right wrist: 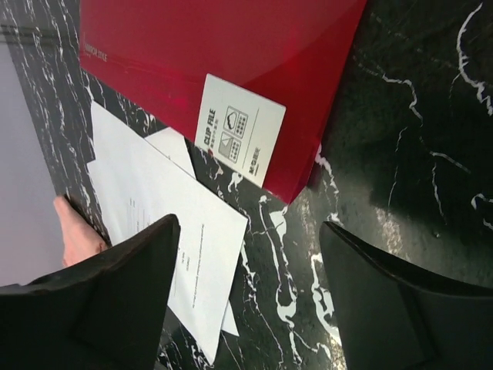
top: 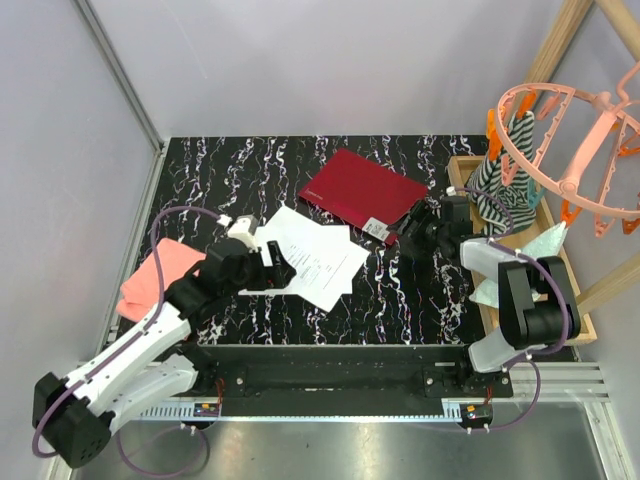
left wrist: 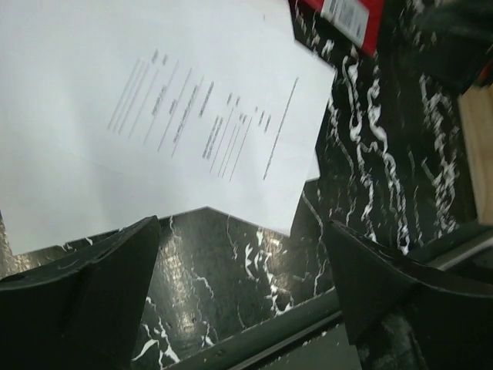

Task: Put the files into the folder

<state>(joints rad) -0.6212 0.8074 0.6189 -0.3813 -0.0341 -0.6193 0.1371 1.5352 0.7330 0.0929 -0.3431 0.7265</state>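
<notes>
A black, white-veined desk fills the overhead view, with two robot arms bolted at its 6 o'clock edge. The left arm reaches toward the desk's middle and the right arm bends in toward 12 o'clock.

At the desk's 3 o'clock side a pink clip hanger hangs over a wooden tray, with a striped cloth among its clips.

The folder, dark red and closed, lies flat at about 12 o'clock from the desk's middle, turned at an angle. The files, a few white printed sheets fanned loosely, lie outside it on the desk at about the middle. Their far corner is just beside the folder's near edge, and the frames do not settle whether the two touch.

A folded pink cloth rests at the desk's 9 o'clock edge, well apart from the folder.

The left fingers are released, spread wide and grasping nothing, and hover at the sheets' 8 o'clock side. The right fingers are likewise released and empty, and hover just off the folder's 4 o'clock corner.

A small white barcode label sits on the cover at that corner.
</notes>
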